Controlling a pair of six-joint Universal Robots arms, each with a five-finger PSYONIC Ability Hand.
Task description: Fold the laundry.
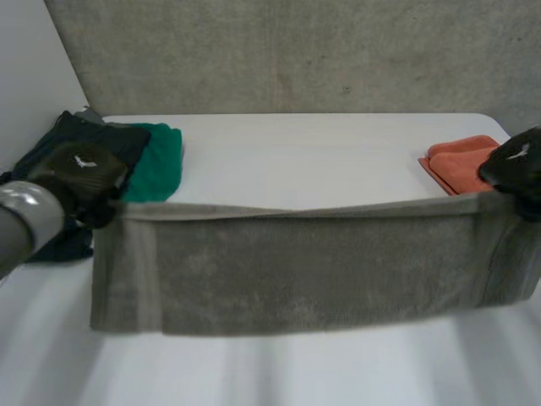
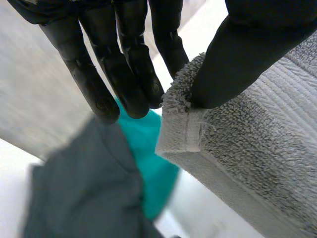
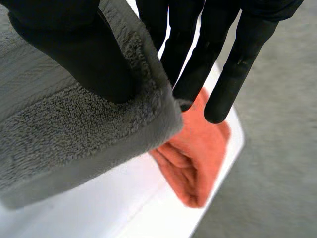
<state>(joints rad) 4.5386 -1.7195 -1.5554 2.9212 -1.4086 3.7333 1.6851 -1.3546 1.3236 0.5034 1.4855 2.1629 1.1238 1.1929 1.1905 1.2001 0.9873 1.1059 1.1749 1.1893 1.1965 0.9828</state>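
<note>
A grey towel (image 1: pixel 313 271) hangs stretched between both hands above the table's front, its lower edge drooping toward the table. My left hand (image 1: pixel 80 173) holds its left top corner. In the left wrist view the thumb (image 2: pixel 237 59) presses the towel corner (image 2: pixel 198 129) against the fingers (image 2: pixel 124 74). My right hand (image 1: pixel 516 165) holds the right top corner. In the right wrist view the thumb (image 3: pixel 84 54) pinches the towel corner (image 3: pixel 99 124) against the straight fingers (image 3: pixel 218 59).
A folded green cloth (image 1: pixel 156 161) and a dark grey garment (image 1: pixel 84 139) lie at the table's back left. A folded orange cloth (image 1: pixel 456 161) lies at the back right, close to the table edge (image 3: pixel 218 173). A grey wall stands behind.
</note>
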